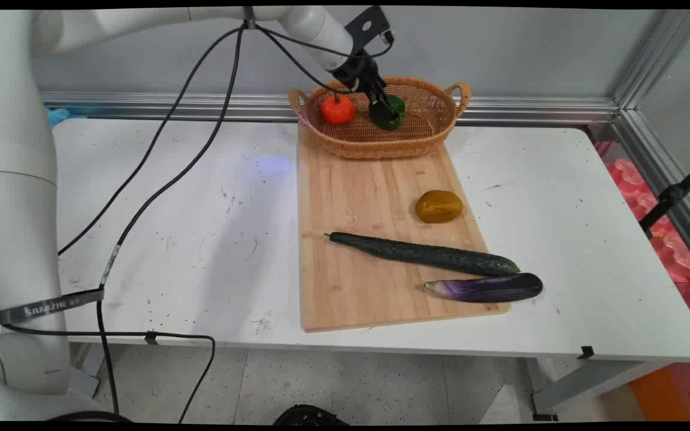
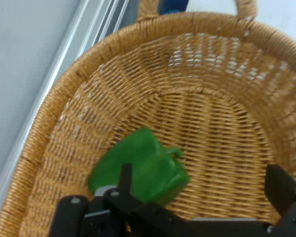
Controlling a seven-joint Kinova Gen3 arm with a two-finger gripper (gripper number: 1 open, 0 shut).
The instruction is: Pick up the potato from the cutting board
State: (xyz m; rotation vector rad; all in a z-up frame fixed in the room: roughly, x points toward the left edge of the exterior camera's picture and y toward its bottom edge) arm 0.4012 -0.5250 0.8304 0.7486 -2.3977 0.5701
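The gripper point(image 2: 202, 197), its jaws spread apart and empty, is shown just above the green pepper point(image 2: 140, 170) lying in the wicker basket point(image 1: 426, 129) beside an orange pumpkin point(image 1: 338, 109), while a cucumber point(image 1: 423, 254), an eggplant point(image 1: 486, 288) and a brownish potato point(image 1: 438, 206) are left on the cutting board point(image 1: 351, 263).

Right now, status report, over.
Hand open, over the basket. Green pepper lying in the basket beside one finger, not held. Orange pumpkin sits next to it. Nothing in the way.

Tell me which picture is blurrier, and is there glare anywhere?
Hand view: softly blurred; the green pepper and wicker basket lack crisp edges, with pale glare on the far weave. Main view: sharper; the cucumber and eggplant show faint sheen.
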